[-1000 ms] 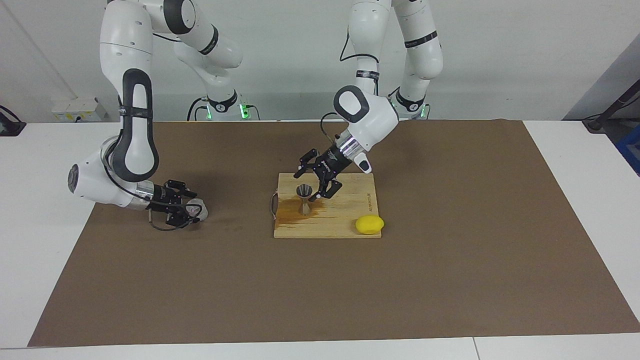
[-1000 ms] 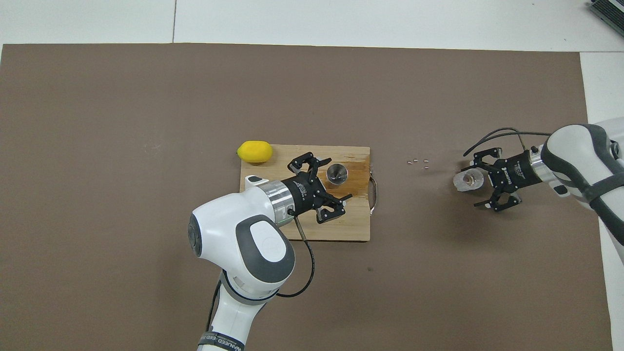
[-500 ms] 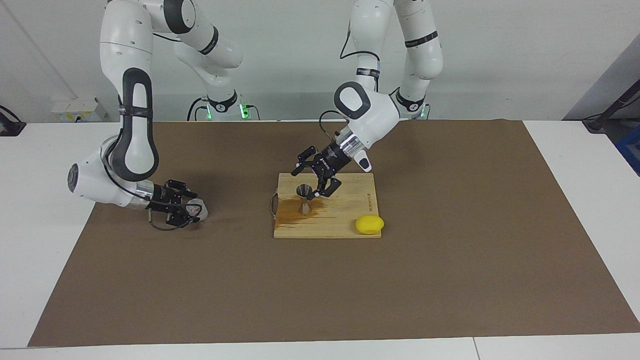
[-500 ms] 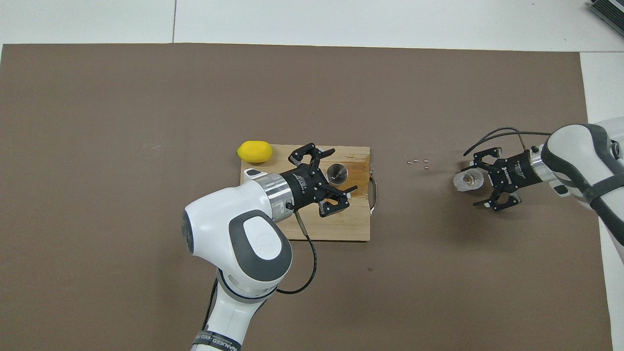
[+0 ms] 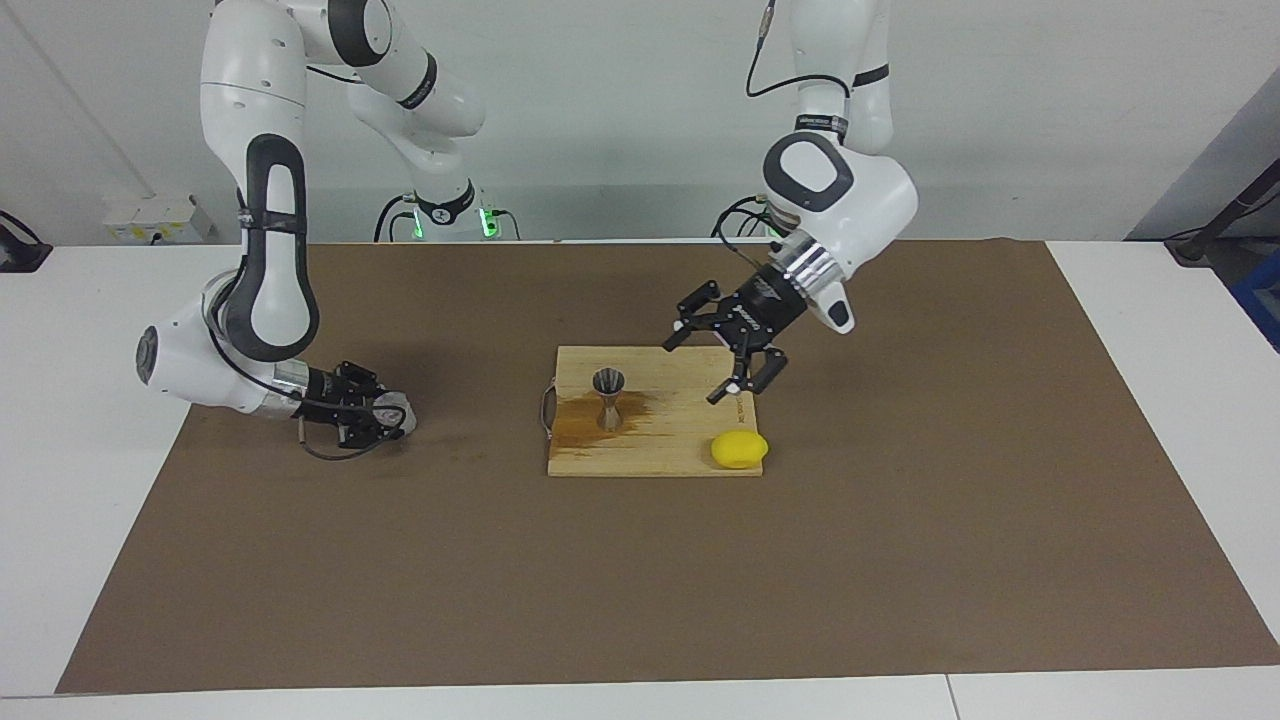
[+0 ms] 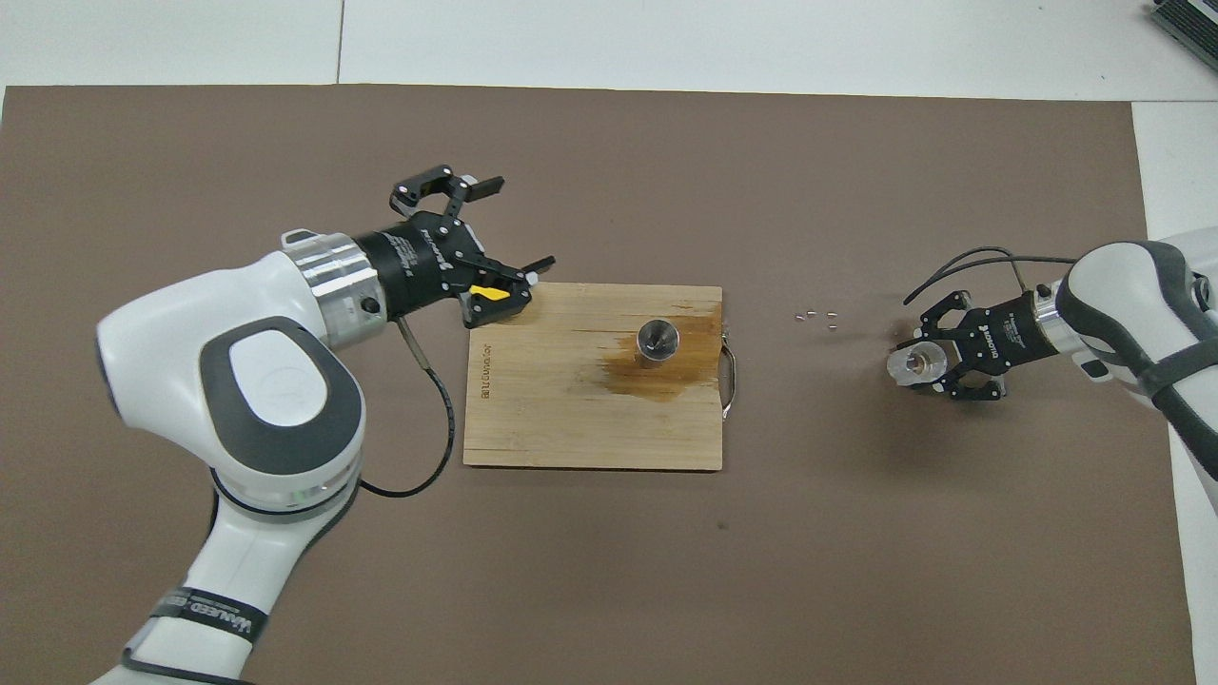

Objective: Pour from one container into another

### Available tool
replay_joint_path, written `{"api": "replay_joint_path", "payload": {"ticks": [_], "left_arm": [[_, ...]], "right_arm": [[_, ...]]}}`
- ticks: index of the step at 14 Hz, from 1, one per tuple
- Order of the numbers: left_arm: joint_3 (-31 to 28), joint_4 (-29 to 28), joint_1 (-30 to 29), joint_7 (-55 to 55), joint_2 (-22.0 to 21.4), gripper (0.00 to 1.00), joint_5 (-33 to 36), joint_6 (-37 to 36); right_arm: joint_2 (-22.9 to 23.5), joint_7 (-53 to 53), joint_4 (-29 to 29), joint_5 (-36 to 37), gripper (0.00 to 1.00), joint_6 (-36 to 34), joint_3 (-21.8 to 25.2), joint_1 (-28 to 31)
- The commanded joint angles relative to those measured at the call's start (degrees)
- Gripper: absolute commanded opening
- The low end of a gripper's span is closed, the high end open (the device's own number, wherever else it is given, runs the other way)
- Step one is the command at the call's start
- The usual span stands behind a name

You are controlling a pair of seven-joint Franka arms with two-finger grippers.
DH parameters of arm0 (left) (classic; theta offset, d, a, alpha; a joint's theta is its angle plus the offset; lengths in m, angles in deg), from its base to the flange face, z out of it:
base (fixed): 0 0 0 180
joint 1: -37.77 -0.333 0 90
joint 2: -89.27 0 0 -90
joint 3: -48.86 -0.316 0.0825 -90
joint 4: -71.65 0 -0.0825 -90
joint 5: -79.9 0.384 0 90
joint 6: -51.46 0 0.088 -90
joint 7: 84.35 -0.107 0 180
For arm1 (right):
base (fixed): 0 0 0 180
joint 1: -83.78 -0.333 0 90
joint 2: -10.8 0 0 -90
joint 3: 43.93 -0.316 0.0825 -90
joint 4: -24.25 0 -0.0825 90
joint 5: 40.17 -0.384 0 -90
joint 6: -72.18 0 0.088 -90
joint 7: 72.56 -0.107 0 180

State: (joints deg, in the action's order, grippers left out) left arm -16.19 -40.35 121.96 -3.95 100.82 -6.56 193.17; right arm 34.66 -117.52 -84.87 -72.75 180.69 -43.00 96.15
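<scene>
Glass cup (image 6: 909,363) sits on the brown mat (image 5: 900,550) toward the right arm's end of the bench, well apart from the wooden board (image 5: 680,440). The right pincer (image 6: 931,362) is low on the mat and clenched around the cup. I judge the step in hand to be the grasp on the pouring vessel, with the lift not yet begun. A small brownish something shows inside the cup, but I cannot tell what it is.

Between cup and board lie a few tiny bits (image 6: 816,317), four as far as I can count, too small to name.

On the board stands the metal jigger (image 5: 608,398), upright and untouched, near the handled edge of the board. A brown wet-looking stain (image 5: 575,425) spreads on the wood around its foot. The left pincer (image 5: 692,372) hangs released and empty over the board's edge toward the left arm's end, clear of the jigger. That arm is on the move. A lemon (image 5: 739,449) rests at the board's corner, below that pincer.

The next move calls for raising the cup level, carrying it over the jigger's narrow mouth and tipping slowly. The target is small and unheld, so a knock could topple it.

Count: one cup, one jigger, one board, one lemon, two pincers.
</scene>
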Motion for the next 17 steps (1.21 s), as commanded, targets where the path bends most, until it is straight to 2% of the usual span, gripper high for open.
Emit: {"api": "replay_joint_path", "payload": {"ticks": [1, 4, 7, 10, 12, 13, 17], "left_arm": [[1.6, 2.7, -8.4, -0.2, 0.0, 1.00, 6.8, 0.1], [1.4, 4.9, -14.6, -0.5, 0.1, 1.00, 19.8, 0.5], [1.5, 6.3, -19.5, -0.7, 0.2, 1.00, 37.2, 4.0], [1.4, 7.1, -23.1, -1.2, 0.1, 1.00, 46.4, 4.1], [1.3, 8.2, -25.8, -4.3, 0.2, 1.00, 48.7, 4.1], [1.3, 9.4, -27.2, -9.8, 0.2, 1.00, 48.4, 3.2], [0.4, 10.9, -30.8, -21.6, 0.1, 1.00, 48.8, -2.7]], "right_arm": [[-1.4, 1.4, -1.0, -1.6, 0.00, 1.3, -0.4, 0.3], [-3.3, 0.0, -1.1, -1.6, 0.00, 1.3, -0.4, -0.4], [-7.5, -5.8, -1.6, -1.5, 0.00, 1.3, -0.4, -3.6], [-10.5, -12.2, -1.7, -1.5, 0.00, 2.4, -0.4, -7.2], [-12.5, -17.8, -1.6, -1.4, 0.00, 3.4, -0.2, -10.1], [-13.2, -20.5, -1.6, -1.1, 0.00, 4.8, -0.2, -11.5], [-13.8, -30.5, -0.3, 0.0, 0.00, 9.1, 0.0, -17.6]]}}
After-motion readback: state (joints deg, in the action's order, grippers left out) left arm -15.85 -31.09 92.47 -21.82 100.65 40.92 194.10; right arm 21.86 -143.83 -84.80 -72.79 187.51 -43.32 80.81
